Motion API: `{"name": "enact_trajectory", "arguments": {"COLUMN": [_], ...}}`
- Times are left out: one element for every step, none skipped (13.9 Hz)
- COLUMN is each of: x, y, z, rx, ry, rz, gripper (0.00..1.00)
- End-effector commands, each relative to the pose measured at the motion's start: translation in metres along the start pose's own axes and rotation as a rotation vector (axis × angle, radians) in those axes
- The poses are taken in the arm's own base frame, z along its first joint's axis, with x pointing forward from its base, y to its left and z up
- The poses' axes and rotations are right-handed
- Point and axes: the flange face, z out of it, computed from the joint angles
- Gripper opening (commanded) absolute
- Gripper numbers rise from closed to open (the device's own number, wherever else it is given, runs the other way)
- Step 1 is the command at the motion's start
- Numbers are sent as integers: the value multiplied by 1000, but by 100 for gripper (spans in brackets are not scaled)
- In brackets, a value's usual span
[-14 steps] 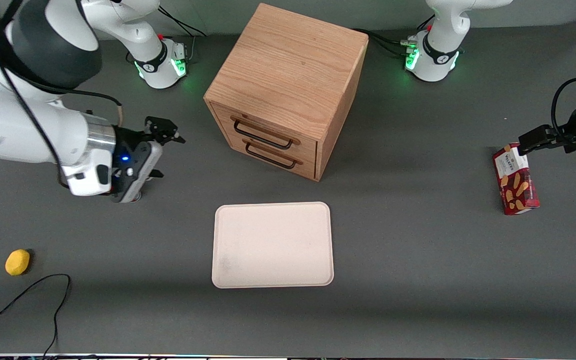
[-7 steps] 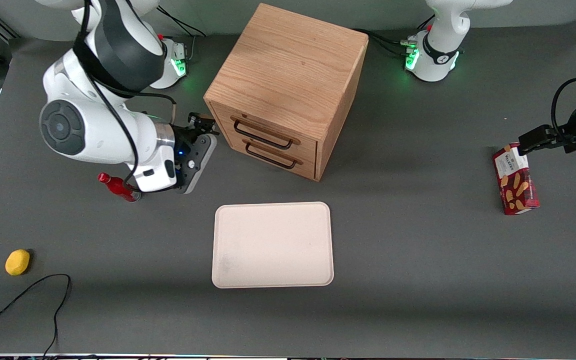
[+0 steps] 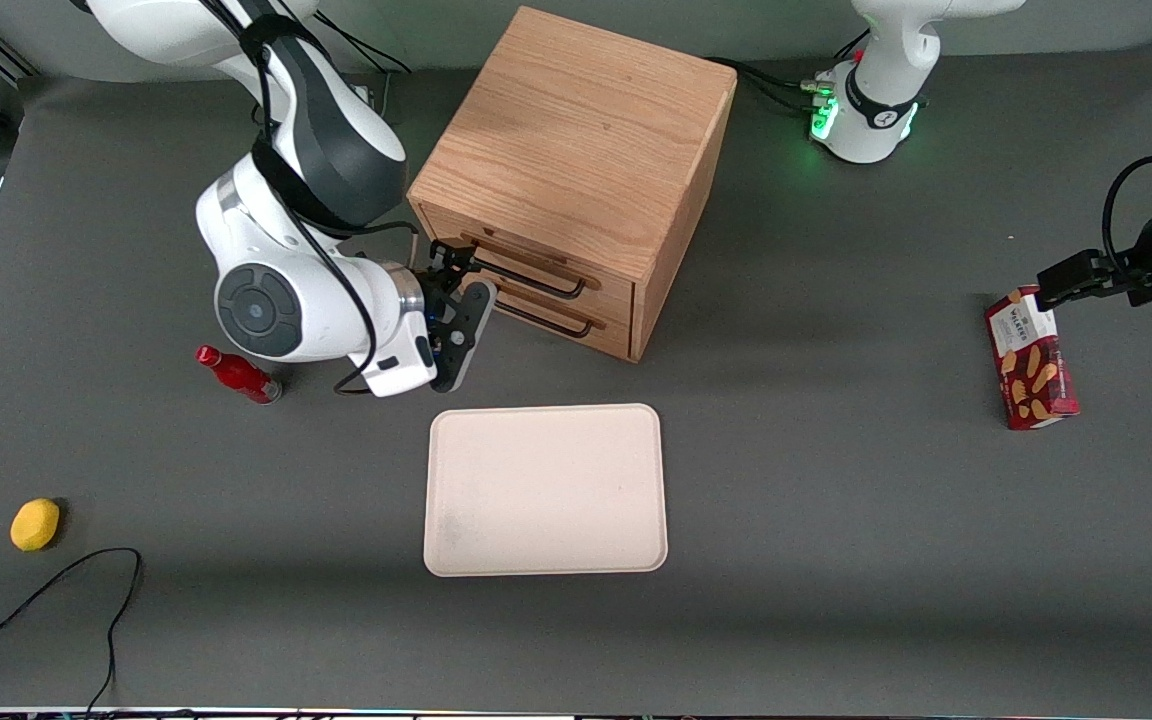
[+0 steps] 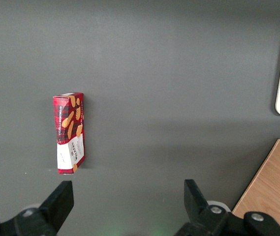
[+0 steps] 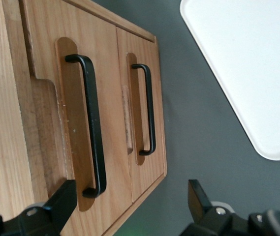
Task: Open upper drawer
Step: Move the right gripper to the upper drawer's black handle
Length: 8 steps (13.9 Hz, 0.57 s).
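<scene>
The wooden cabinet point(image 3: 576, 140) stands at the back middle of the table with both drawers shut. The upper drawer point(image 3: 536, 262) carries a thin black wire handle point(image 3: 526, 272); the lower twin's handle point(image 3: 548, 318) sits just beneath it. My right gripper point(image 3: 453, 260) hangs open in front of the drawer fronts, at the working arm's end of the upper handle, with nothing between its fingers. In the right wrist view the upper drawer point(image 5: 41, 73) and its handle point(image 5: 94, 123) lie close ahead of the open gripper point(image 5: 129, 201), the lower handle point(image 5: 149, 108) beside it.
A cream tray point(image 3: 546, 490) lies in front of the cabinet, nearer the front camera. A red bottle point(image 3: 236, 373) lies beside my arm. A yellow fruit point(image 3: 35, 524) and a black cable point(image 3: 56, 590) are toward the working arm's end, a biscuit box point(image 3: 1031, 360) toward the parked arm's.
My right arm has swung from the working arm's end of the table toward the cabinet, bringing the gripper up to the drawer fronts. The red bottle it covered now shows.
</scene>
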Motion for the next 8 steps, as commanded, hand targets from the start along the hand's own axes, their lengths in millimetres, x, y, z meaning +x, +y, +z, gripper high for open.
{"name": "enact_trajectory", "arguments": {"x": [12,17,20,21,22,24,26,24], "y": [-4,-4,-2,-2,0,-5,-8,-6], "z": [10,18,26,29,35,41,45,51], "rx": [37,69,105,118,126,129,132,139], "ry": [4,11,19,21,14,3,-4,-13], "rz": [-41,-42,-40,-40,-36,-42,-45,-40], "gripper": [100,100,100,100,100,100,100,100]}}
